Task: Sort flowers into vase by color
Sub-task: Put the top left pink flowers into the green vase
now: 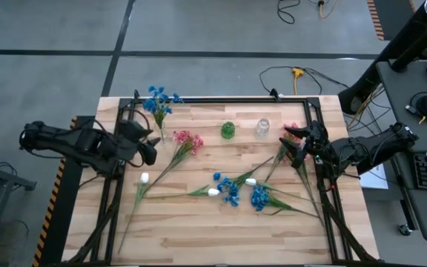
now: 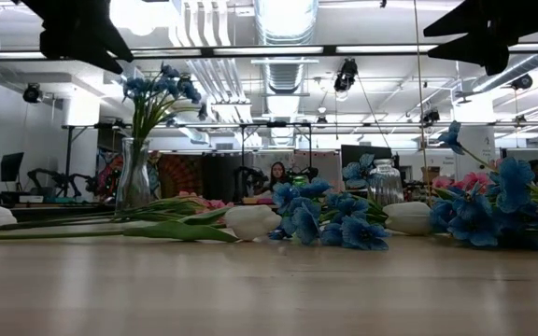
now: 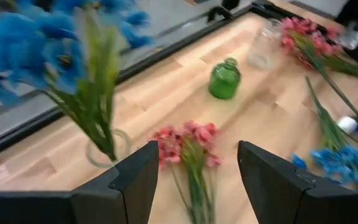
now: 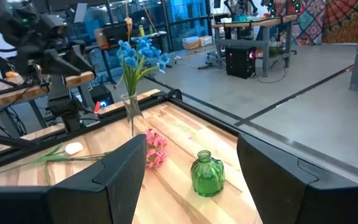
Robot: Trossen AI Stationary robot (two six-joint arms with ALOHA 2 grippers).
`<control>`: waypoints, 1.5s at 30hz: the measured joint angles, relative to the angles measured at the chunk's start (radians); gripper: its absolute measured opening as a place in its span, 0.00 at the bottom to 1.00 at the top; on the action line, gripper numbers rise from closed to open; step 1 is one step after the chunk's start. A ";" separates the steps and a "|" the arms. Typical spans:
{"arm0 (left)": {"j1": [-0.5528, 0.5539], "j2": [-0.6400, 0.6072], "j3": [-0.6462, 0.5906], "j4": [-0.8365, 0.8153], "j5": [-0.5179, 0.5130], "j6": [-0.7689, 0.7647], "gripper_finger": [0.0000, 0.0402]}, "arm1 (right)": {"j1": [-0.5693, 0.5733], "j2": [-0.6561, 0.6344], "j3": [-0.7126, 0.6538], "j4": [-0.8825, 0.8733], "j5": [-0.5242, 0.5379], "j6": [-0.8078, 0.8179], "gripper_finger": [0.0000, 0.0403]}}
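Only blue flowers (image 1: 159,100) — clear vase (image 3: 107,148)

One camera looks straight down on the pale wooden bench (image 1: 199,222), another sits level at its surface facing the room, and each wrist camera looks past its own end effector toward the small green glass bottle (image 3: 224,79) both share.

Left gripper (image 1: 151,144) raised at the table's left side, fingers apart, right gripper (image 1: 293,142) raised at the right, fingers apart
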 joint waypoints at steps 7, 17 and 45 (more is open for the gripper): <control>-0.131 0.130 0.054 -0.067 0.107 -0.132 0.50 | 0.000 0.000 0.000 0.000 0.003 0.000 0.60; -0.197 0.400 0.038 -0.077 0.277 -0.381 0.50 | 0.000 0.000 0.000 0.000 0.000 0.105 0.60; 0.003 0.844 0.038 -0.055 0.364 -0.402 0.50 | 0.000 0.000 0.000 0.000 -0.027 0.105 0.60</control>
